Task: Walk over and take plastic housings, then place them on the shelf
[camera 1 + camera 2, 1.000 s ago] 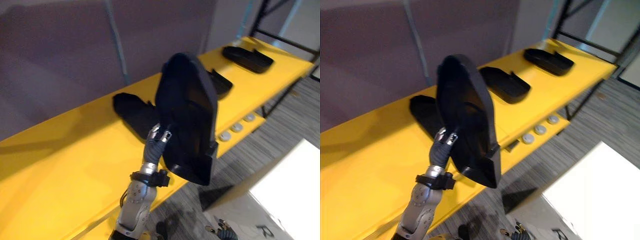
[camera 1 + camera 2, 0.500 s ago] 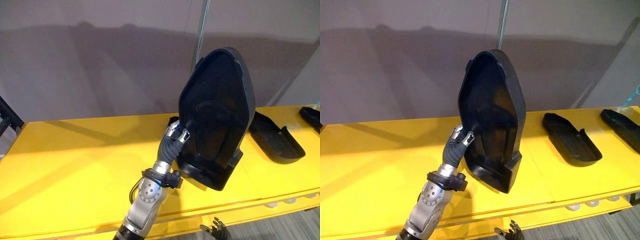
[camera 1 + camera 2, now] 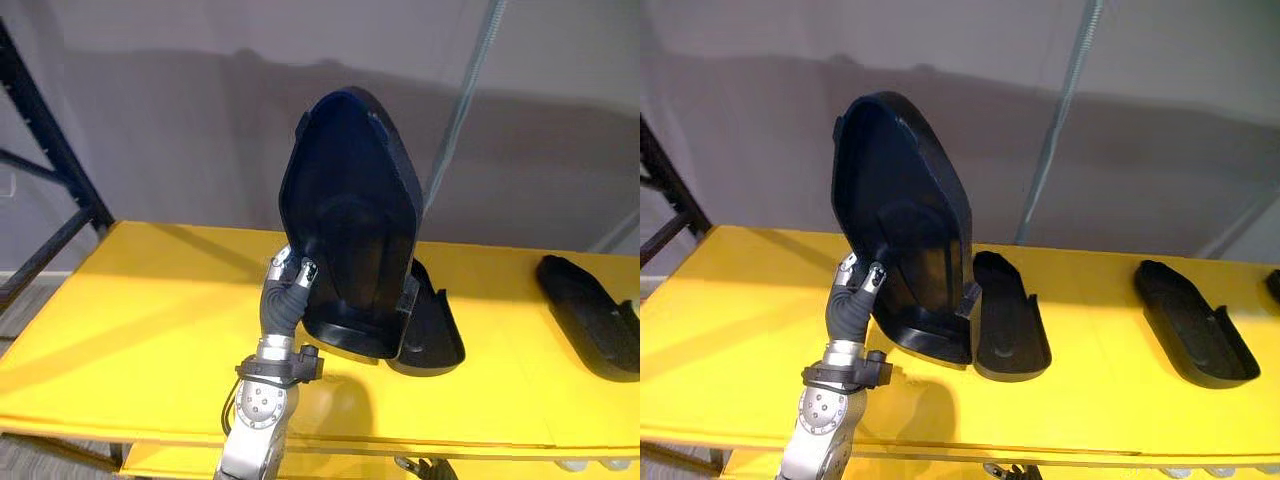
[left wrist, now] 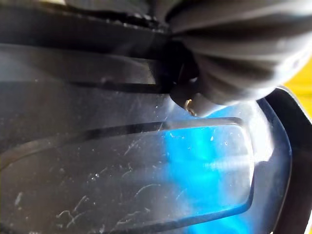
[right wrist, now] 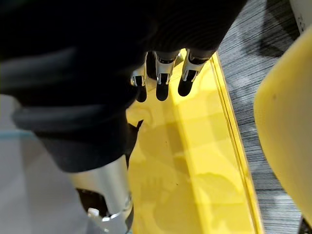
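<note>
Plastic housing [image 3: 350,230] upright over the yellow shelf [image 3: 130,320], our left hand [image 3: 285,295] clamped on its edge; second housing [image 3: 440,340] at its 4 o'clock; our right hand [image 5: 163,80] hangs slack-fingered

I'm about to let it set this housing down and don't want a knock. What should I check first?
1. Left hand gripping held housing: ok, fingers on its rim.
2. Held housing over shelf: ok, upright above it.
3. Bare shelf on its left: ok.
4. Gap to lying housing: cannot tell, they look very close.
5. Right hand out of the way: ok, hanging low, open.
</note>
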Robot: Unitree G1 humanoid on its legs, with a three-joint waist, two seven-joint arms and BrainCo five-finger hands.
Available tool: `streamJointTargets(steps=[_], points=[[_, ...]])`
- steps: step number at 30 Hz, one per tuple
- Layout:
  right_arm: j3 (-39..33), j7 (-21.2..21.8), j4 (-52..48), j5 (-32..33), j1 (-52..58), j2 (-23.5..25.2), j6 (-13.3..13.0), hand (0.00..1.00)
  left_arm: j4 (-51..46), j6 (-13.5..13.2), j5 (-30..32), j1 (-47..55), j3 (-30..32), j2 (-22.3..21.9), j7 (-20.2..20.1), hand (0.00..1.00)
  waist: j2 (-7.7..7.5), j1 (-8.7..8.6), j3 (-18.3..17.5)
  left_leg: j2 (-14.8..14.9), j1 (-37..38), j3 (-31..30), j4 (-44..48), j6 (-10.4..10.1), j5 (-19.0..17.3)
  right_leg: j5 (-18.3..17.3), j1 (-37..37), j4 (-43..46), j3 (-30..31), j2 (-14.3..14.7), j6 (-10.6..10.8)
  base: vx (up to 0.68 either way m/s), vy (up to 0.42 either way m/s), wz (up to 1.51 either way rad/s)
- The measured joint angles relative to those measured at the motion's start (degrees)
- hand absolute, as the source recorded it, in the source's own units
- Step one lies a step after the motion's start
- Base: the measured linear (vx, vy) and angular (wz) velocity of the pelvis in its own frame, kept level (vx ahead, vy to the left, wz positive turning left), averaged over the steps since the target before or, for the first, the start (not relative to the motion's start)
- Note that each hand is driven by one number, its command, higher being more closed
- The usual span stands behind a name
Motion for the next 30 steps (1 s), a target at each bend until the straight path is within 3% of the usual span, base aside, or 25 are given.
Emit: streamJointTargets(steps=[1, 3, 4, 6, 8, 10, 11, 12, 14, 16, 19, 21, 22, 23, 24, 26, 30], points=[[0.02, -0.16, 0.42, -0.01, -1.19, -0.17, -0.01, 0.00, -0.79, 0.00, -0.01, 0.84, 1.60, 0.01, 0.04, 1.00, -0.57, 0.14, 0.58, 0.02, -1.44, 0.55, 0.62, -1.93, -0.42, 0.03, -1.22, 0.64, -0.41, -0.75, -0.07, -0.18, 0.004, 0.33], [0.11, -0.65, 1.29, -0.11, -3.16, -0.20, 0.05, 0.00, -1.83, -0.01, -0.04, 1.56, 4.25, -0.09, 0.05, 1.00, -0.71, -0.05, 1.59, 4.77, -4.40, 8.35, 8.03, -2.32, -3.66, 0.10, -3.12, 2.24, -0.88, -1.93, -0.18, -0.17, 0.014, 0.19], [0.21, -0.87, 1.37, -0.13, -3.76, -0.70, 0.06, 0.00, -1.84, 0.01, -0.07, 1.73, 5.50, -0.31, 0.07, 1.00, -0.84, -0.12, 1.88, 8.54, -5.37, 10.72, 12.34, -2.85, -4.98, 0.10, -3.90, 3.22, -0.82, -2.65, -0.16, -0.11, 0.066, 0.06], [0.19, -1.19, 1.59, -0.21, -5.02, -1.79, 0.05, 0.00, -1.84, -0.13, -0.24, 3.10, 7.72, -1.31, 0.51, 1.00, -0.96, -1.17, 1.82, 18.92, -3.06, 13.28, 15.16, -3.18, -5.15, -0.03, -5.25, 4.83, -0.33, -5.06, 0.19, -0.13, 0.195, 0.02], [0.15, -1.50, 3.31, -0.71, -5.86, -3.20, 0.03, 0.00, -0.86, -0.84, -0.38, 4.11, 7.56, -1.21, 1.21, 1.00, -0.62, -1.72, 0.33, 23.30, -0.72, 13.03, 10.66, -2.33, -4.19, -0.47, -7.83, 5.41, 1.44, -7.41, 2.29, -0.10, 0.337, 0.01], [0.14, -1.73, 5.44, -1.41, -6.16, -4.98, 0.10, 0.00, 1.51, -1.32, -0.36, 3.77, 6.33, -1.53, 1.16, 1.00, 0.78, -3.36, -1.65, 23.48, 0.85, 11.07, 0.85, -1.71, 4.52, 0.24, -10.43, 6.07, 1.28, -10.29, 5.06, 0.00, 0.443, 0.33], [-0.11, -1.90, 7.25, -1.46, -6.86, -6.34, 0.17, 0.00, 3.34, -1.59, -0.66, 3.58, 5.93, -2.32, 1.52, 1.00, 2.47, -4.51, -2.37, 22.37, 1.95, 10.06, -4.00, -8.34, 5.05, 1.74, -11.48, 4.97, 1.49, -11.51, 7.68, 0.08, 0.540, 0.41], [0.18, -1.83, 9.26, -1.61, -7.64, -5.55, 0.22, 0.00, 5.62, -1.56, -0.82, 2.88, 6.28, -1.57, 2.25, 1.00, 2.40, -5.50, -2.27, 21.08, 1.56, 9.84, -5.07, -11.56, 2.94, 4.36, -10.42, 2.24, 1.42, -12.41, 7.99, 0.10, 0.642, 0.40], [-0.25, -1.84, 10.62, -1.52, -7.71, -3.37, 0.18, 0.00, 8.88, -1.52, -1.62, 1.96, 6.90, 0.05, 2.69, 1.00, 1.80, -5.77, -2.18, 19.96, 0.64, 9.39, -4.91, -12.45, 2.23, 8.78, -8.34, -2.85, 0.97, -12.99, 7.47, 0.06, 0.450, 0.27], [0.20, -1.84, 11.20, -1.83, -8.56, -2.72, 0.11, 0.00, 9.86, -1.79, -2.75, 0.49, 6.66, 1.85, 2.58, 1.00, 0.91, -5.36, -1.56, 19.69, -0.09, 9.28, -2.39, -12.00, 0.42, 14.79, -6.05, -7.62, 0.85, -12.92, 8.12, -0.02, 0.268, 0.01], [0.58, -1.86, 10.96, -2.00, -9.17, -2.19, -0.07, 0.00, 10.44, -2.51, -2.50, -1.29, 6.03, 3.07, 2.46, 1.00, 0.93, -3.92, -1.34, 20.95, -2.85, 10.66, 3.69, -12.22, -3.65, 16.18, -8.03, -8.19, 2.78, -12.07, 7.80, -0.07, 0.187, -0.39], [1.36, -1.84, 10.90, -2.25, -9.76, -2.18, -0.03, 0.00, 10.43, -2.71, -2.40, -1.62, 5.90, 2.80, 2.46, 1.00, 0.76, -3.94, -1.31, 21.58, -3.68, 13.08, 4.49, -11.75, -4.25, 17.55, -10.53, -7.64, 4.74, -11.28, 6.29, -0.12, 0.152, -0.68], [1.30, -1.83, 10.23, -2.36, -10.51, -2.33, 0.02, 0.00, 10.42, -2.71, -2.21, -1.61, 6.02, 2.22, 2.41, 1.00, 1.86, -3.86, -0.41, 22.71, -2.37, 15.43, 3.43, -11.52, -4.78, 13.57, -12.84, -1.67, 7.13, -9.33, 8.05, -0.14, 0.103, -0.69], [1.41, -1.82, 9.67, -2.36, -10.53, -2.24, 0.07, 0.00, 10.50, -2.68, -2.24, -1.58, 6.14, 2.17, 2.47, 1.00, 1.62, -3.64, -0.24, 22.78, -1.69, 16.01, 3.35, -11.49, -4.77, 10.09, -14.26, 3.66, 8.38, -7.98, 9.39, -0.07, -0.013, -0.72], [1.39, -1.82, 7.95, -2.33, -9.17, -2.23, -0.06, 0.00, 10.76, -2.12, -1.72, -1.47, 6.18, 1.72, 2.49, 1.00, 1.38, -3.24, -0.11, 22.90, 0.23, 17.31, 3.00, -11.57, -4.71, 1.29, -15.91, 12.82, 10.66, -3.86, 9.20, -0.05, -0.024, -0.42], [1.21, -1.78, 7.35, -2.04, -7.98, -2.96, -0.18, 0.00, 10.91, -2.16, -0.09, -1.50, 5.98, 0.52, 2.46, 1.00, 1.46, -3.84, -0.16, 22.03, 0.35, 16.77, 2.66, -11.61, -4.71, -4.22, -15.58, 13.29, 11.24, -1.86, 6.15, -0.02, -0.162, -0.08], [-2.36, -1.82, 8.94, 0.12, -6.88, -4.48, -0.29, 0.00, 11.99, -2.07, 0.53, -2.01, 5.95, -1.16, 2.35, 1.00, 3.16, -4.51, 0.00, 20.28, 2.13, 11.93, -2.92, -9.16, -1.85, -5.58, -15.13, 13.92, 10.49, -1.29, 4.88, 0.06, -0.137, 0.14]])
